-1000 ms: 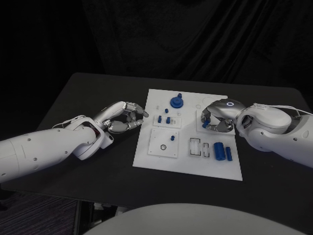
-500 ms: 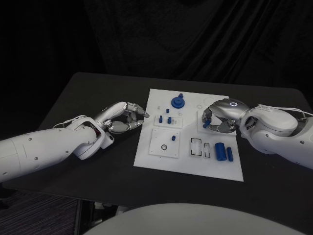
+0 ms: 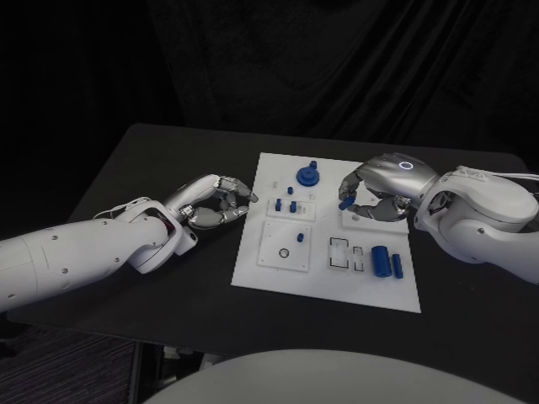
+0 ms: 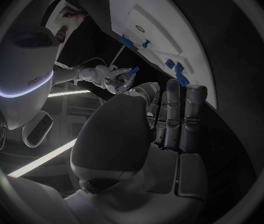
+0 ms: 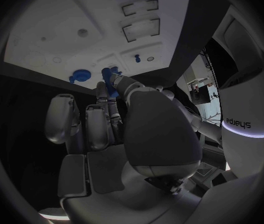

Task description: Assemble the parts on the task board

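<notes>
Since the earlier frame the right hand [image 3: 376,195] has been raised off the task board [image 3: 324,282] with a small blue part [image 3: 346,203] pinched at its fingertips, above the board's middle right. The part is judged light, rigid and smooth, so slip is likely; it is best gripped across its middle. The left hand [image 3: 211,202] is held curled, empty, above the table [image 3: 160,160] beside the board's left edge.

white task board [image 3: 328,286], blue parts [image 3: 385,261], black table [image 3: 160,168]
</notes>
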